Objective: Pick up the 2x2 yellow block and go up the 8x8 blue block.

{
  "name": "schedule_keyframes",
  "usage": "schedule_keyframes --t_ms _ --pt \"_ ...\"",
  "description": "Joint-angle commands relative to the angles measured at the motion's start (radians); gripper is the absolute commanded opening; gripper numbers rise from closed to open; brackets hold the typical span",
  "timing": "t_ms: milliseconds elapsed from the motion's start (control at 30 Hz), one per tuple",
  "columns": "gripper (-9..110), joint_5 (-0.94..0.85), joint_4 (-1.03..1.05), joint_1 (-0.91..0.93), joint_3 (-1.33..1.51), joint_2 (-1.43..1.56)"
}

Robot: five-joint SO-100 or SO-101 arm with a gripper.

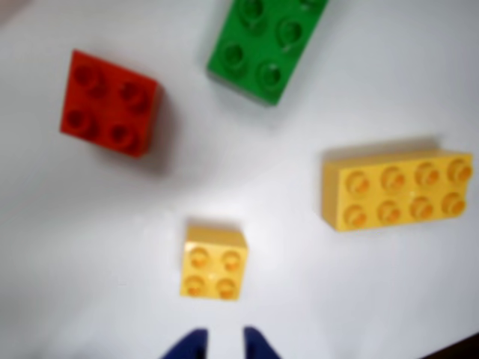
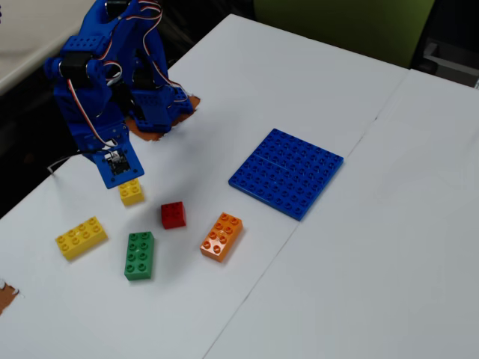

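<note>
The 2x2 yellow block (image 1: 213, 263) lies on the white table just ahead of my gripper (image 1: 224, 342) in the wrist view. Only the two blue fingertips (image 1: 196, 345) show at the bottom edge, a little apart, with bare table between them. In the fixed view the blue arm leans over the block (image 2: 132, 192), and the gripper (image 2: 122, 179) hangs just above and left of it, not touching. The 8x8 blue block (image 2: 287, 172) lies flat well to the right, out of the wrist view.
A red 2x2 brick (image 2: 173, 215), a green brick (image 2: 139, 255), an orange brick (image 2: 221, 235) and a long yellow eight-stud brick (image 2: 81, 237) lie near the small yellow one. The table's left edge runs close to the arm's base (image 2: 153, 108).
</note>
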Motion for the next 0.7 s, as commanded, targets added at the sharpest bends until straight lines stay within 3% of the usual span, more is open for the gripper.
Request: schedule_keyframes --t_ms 0,667 --pt "9 0.008 -0.032 0.008 0.002 -0.012" --pt "15 -0.006 -0.144 0.057 0.040 -0.190"
